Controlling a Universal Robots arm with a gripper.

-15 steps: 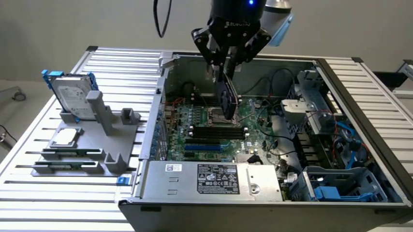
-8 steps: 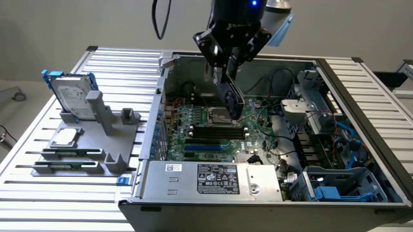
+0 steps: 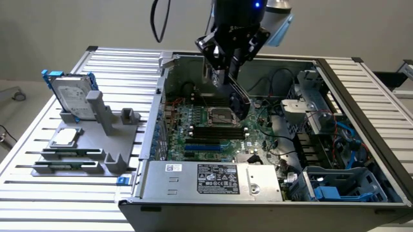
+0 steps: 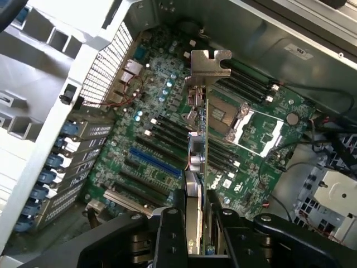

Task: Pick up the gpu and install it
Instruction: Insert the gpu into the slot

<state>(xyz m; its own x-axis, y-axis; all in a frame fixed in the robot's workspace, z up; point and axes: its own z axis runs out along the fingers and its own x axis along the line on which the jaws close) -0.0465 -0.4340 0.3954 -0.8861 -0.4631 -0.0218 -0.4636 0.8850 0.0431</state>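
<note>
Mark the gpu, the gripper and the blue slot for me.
gpu (image 4: 197,151): wrist view, middle of the card's edge.
gripper (image 4: 195,215): wrist view, midway between its fingertips.
blue slot (image 4: 156,162): wrist view, middle of its length.

In your wrist view the gpu (image 4: 198,162) shows edge-on, so its broad faces are hidden, and its near end vanishes between the fingers of the claw (image 4: 195,218). In the exterior view the arm (image 3: 235,14) is cut off by the top edge, and the claw covers much of the gpu (a dark strip hangs below). The power supply label (image 3: 218,179) is too small to read; the case (image 3: 258,212) runs off the bottom edge.
</note>
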